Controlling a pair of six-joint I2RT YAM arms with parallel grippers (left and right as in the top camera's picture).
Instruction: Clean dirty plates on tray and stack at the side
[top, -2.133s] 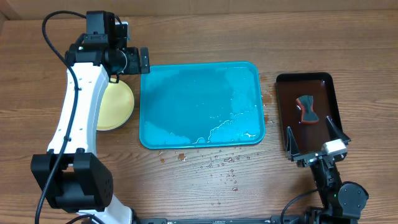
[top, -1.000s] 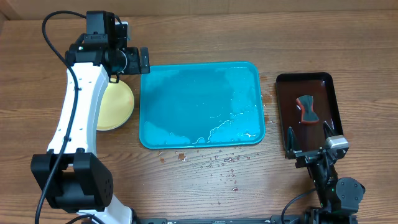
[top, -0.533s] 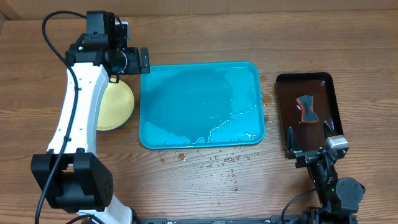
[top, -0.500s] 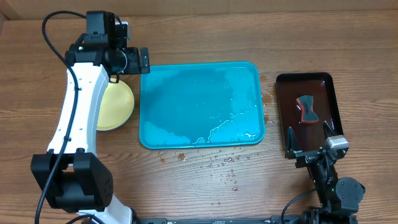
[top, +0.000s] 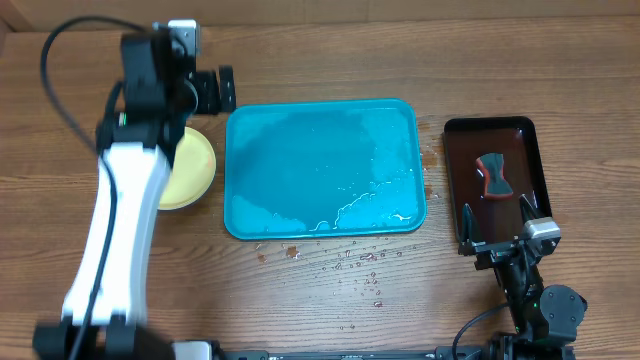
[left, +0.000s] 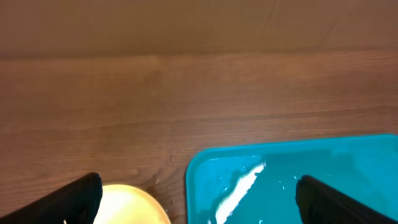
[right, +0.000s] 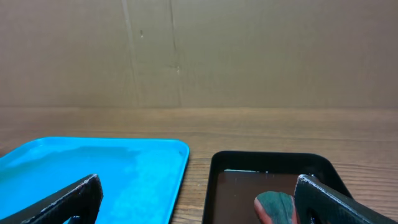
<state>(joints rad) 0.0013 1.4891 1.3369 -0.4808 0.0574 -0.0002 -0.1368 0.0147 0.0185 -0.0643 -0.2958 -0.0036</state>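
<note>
since the wet blue tray (top: 320, 165) holds no plates, and a yellow plate (top: 192, 168) sits on the table (top: 300, 50) at its 9 o'clock, lift the spread, empty left claw (top: 222, 90) quickly, clear of it. right claw (top: 497, 212) gapes too, empty.

Overhead: bright, even, diffuse light from above; shadows on the worktop (top: 330, 60) are soft and short. In the left of the frame the left arm (top: 110, 235) is smeared with blur; the rest is sharp. White glare on the wet tray (top: 300, 140), lower right part. Reddish sheen on the dark tray (top: 452, 170). The 2 wrist views are softer and warm-toned. Fingers of the left end effector (left: 198, 182) and right end effector (right: 198, 180) are dark and unfocused in the lower corners.
</note>
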